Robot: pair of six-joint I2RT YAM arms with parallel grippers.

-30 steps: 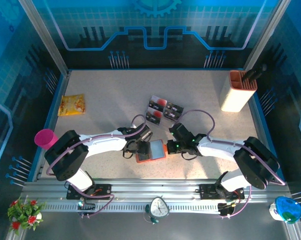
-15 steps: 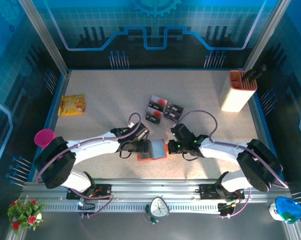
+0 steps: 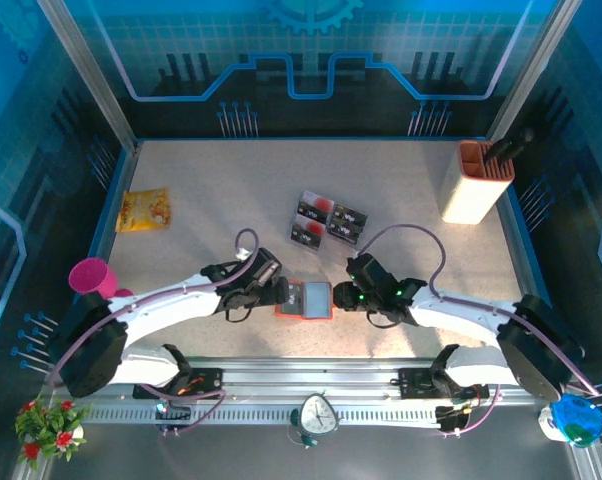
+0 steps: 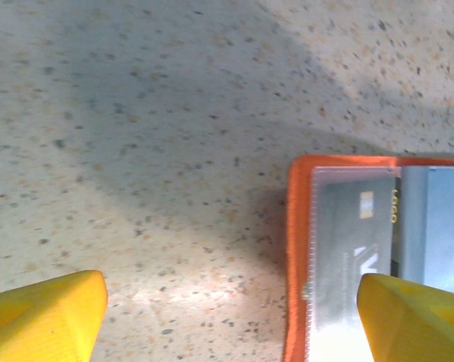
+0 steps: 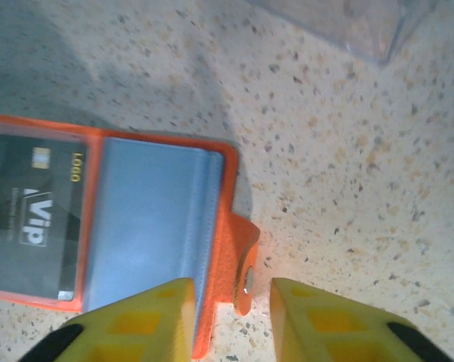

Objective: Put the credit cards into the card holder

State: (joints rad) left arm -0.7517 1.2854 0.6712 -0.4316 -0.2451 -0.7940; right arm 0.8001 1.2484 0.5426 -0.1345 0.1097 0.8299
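Tabletop (image 3: 211,190): card holder (image 3: 304,299) crosswise (clasp (image 5: 246,280) rightward).

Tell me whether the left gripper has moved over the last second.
Yes. The left gripper has drawn back leftward, away from the card holder, which lies where it did below the credit cards.

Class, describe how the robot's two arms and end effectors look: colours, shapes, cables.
The left arm and right arm have white curved links, black joints and looping purple cables. The left end effector and right end effector are black-bodied with blocky yellow fingers.
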